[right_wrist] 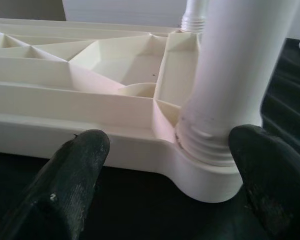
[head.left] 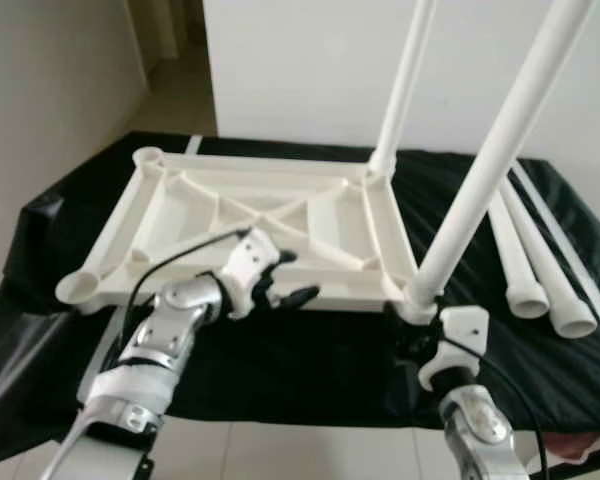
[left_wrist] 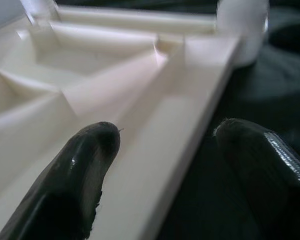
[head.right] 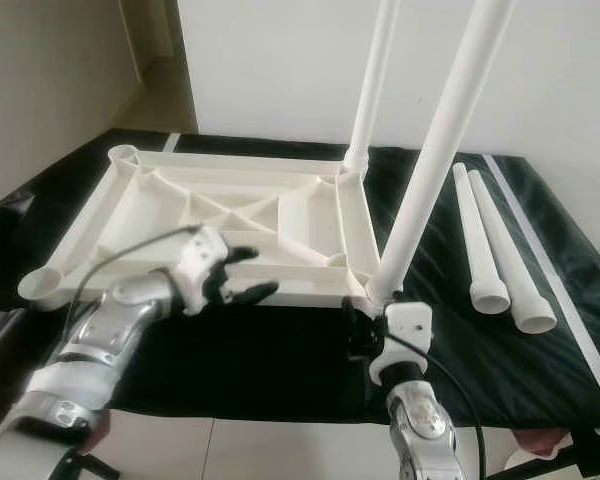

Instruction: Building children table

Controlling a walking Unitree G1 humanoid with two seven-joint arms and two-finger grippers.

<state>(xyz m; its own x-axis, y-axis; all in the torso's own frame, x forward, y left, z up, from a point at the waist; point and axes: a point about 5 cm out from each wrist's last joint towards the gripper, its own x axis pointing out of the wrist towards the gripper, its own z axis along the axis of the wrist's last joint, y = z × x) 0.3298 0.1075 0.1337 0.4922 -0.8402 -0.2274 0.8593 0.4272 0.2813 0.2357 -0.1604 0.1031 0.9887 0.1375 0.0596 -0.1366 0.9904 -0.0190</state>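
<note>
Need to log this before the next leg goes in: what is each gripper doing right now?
Left gripper: open, at the near rail of the upturned tabletop, holding nothing.
Right gripper: open, fingers either side of the near fitted leg, not clamped.

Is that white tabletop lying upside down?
Yes. The tabletop shows its ribbed underside, and two legs stand up from its corner sockets.

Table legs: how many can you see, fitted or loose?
4. Near right corner leg and far right corner leg stand fitted in the tabletop. Two loose legs lie on the black cloth to its right.
</note>
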